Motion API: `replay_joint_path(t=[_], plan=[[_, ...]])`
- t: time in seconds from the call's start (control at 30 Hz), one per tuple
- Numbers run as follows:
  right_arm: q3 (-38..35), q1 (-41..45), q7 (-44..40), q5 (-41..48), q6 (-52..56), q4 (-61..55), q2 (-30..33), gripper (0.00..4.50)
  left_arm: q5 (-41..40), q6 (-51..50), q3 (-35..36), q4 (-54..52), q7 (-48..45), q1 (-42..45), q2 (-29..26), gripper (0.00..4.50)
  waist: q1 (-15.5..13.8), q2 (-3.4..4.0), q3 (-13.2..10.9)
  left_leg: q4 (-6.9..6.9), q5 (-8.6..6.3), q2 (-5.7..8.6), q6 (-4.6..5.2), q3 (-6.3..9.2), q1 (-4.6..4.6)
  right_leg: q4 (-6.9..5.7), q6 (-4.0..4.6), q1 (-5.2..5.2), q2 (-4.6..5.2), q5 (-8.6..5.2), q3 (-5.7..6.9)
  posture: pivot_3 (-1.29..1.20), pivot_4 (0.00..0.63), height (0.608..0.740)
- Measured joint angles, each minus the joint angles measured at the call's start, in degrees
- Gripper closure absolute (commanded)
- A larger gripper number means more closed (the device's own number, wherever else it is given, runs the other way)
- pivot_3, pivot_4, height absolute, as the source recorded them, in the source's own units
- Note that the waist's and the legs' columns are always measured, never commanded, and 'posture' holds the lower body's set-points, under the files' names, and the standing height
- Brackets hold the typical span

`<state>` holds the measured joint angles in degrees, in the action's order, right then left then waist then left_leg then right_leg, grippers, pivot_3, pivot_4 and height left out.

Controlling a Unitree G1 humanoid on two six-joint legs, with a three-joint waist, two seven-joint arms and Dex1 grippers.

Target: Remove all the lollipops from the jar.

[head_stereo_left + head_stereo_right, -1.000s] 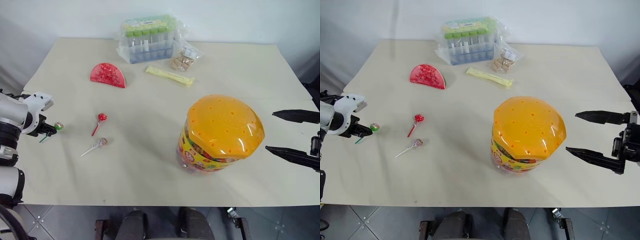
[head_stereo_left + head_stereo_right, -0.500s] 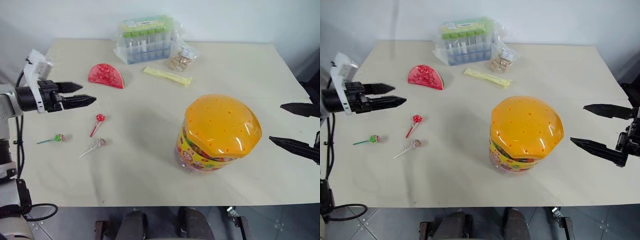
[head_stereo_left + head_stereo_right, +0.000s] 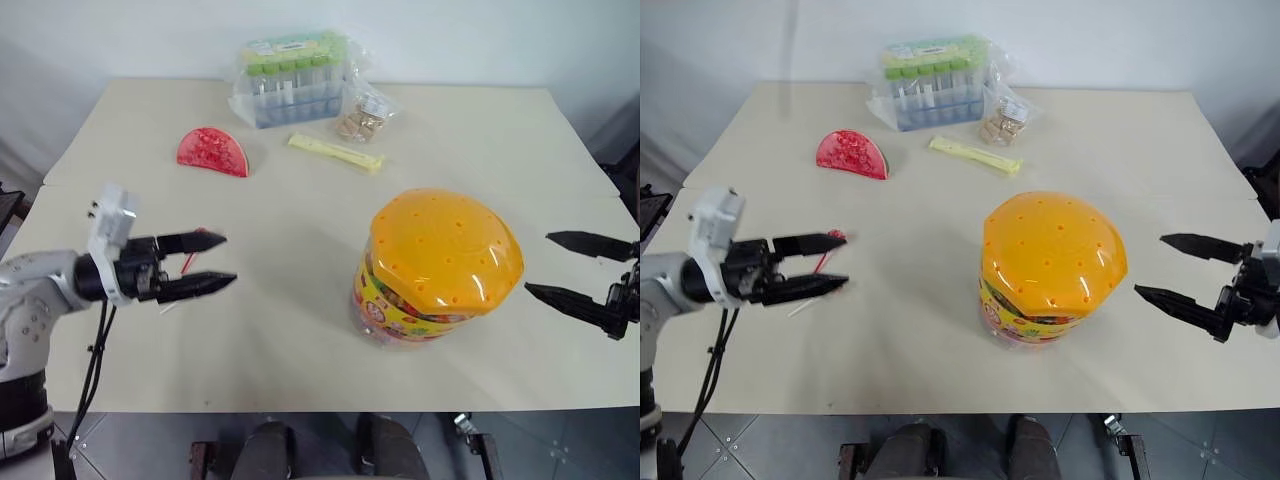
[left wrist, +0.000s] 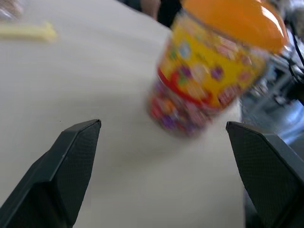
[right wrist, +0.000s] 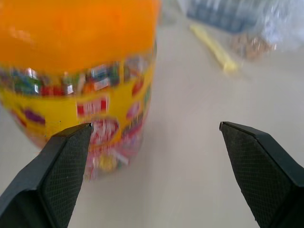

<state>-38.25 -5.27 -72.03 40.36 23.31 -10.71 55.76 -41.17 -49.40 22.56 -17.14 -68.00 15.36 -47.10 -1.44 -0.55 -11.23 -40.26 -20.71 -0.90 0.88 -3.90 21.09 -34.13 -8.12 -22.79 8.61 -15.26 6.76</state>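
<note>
1. While its orange domed lid stays on, the squat clear plastic jar (image 3: 438, 270) with a yellow-red label stands near the table's (image 3: 300, 340) front edge, right of centre.
2. At its 9 o'clock, the left gripper (image 3: 210, 262), fingers apart and empty, partly covers a red-wrapped lollipop and a pale-wrapped one.
3. At 3 o'clock, the right gripper (image 3: 570, 267) hovers with fingers spread.
4. Farther back lie a red watermelon-slice piece (image 3: 212, 151), a yellow strip (image 3: 337, 153) and a bag of green-capped tubes (image 3: 295, 76).
5. Since a second ago, the left gripper has released the green-stick lollipop and swung toward the jar.

Left gripper (image 3: 222, 262) and right gripper (image 3: 560, 266) point inward, fingers spread wide, empty.
</note>
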Motion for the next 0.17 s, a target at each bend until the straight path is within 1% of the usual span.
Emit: replay_joint_path(t=[0.17], plan=[[-0.3, -2.5, -0.3, -2.3, -1.8, 2.6, -0.1, 0.00, 0.2, 6.2, 0.0, -1.5, -2.4, -4.6, -2.1, 0.02, 0.1, 0.07, 0.0, 0.01, -0.01, -0.01, -0.01, 0.00, -0.04, 0.01, 0.04, 0.01, 0.00, 0.02, -0.02, 0.00, 0.150, 0.740]])
